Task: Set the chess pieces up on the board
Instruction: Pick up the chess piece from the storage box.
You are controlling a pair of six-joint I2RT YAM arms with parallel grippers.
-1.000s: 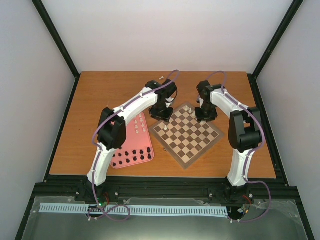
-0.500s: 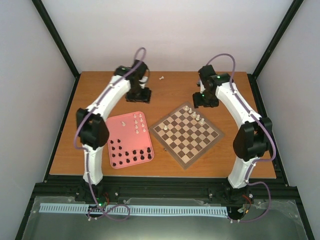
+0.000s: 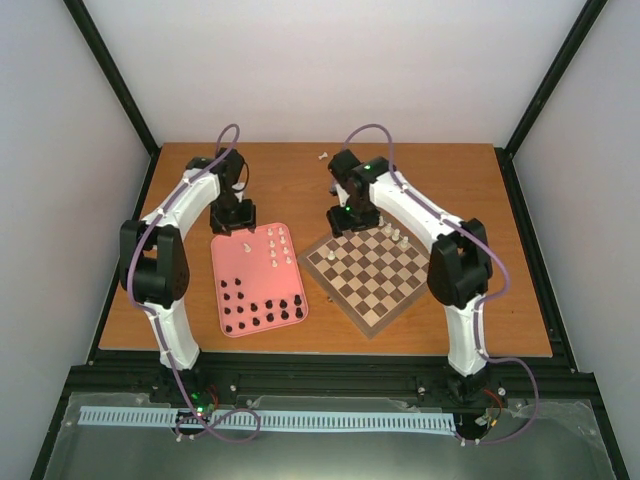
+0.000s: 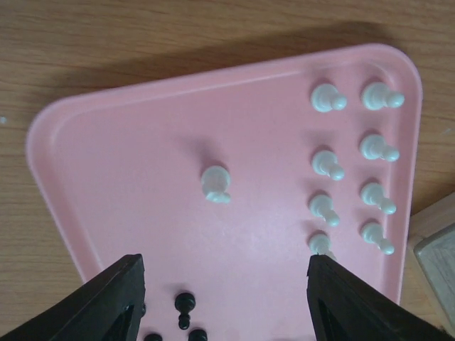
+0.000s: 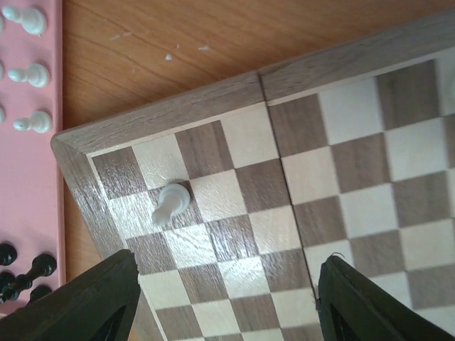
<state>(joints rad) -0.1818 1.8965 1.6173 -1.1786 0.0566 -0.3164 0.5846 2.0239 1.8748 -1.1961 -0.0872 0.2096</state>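
Top camera looks down on everything — left wrist close over pink tray (image 4: pixel 128 185), right over board (image 5: pixel 341 163), tray edge shared

Counts: one square wooden checkered board (image 3: pixel 375 290), one pink rounded plastic tray (image 3: pixel 238 268). Cream-white chess pieces (image 4: pixel 215 183): nine on tray, five visible on board, one stray white piece (image 3: pixel 322 156) on the wooden counter (image 3: pixel 450 170). Black chess pieces (image 4: pixel 184 302): too small to count.

No writing, label, brand, number or sign can be read in any view; none is made out on the board (image 3: pixel 375 272), the pink tray (image 3: pixel 235 270) or the bench (image 3: pixel 450 180).
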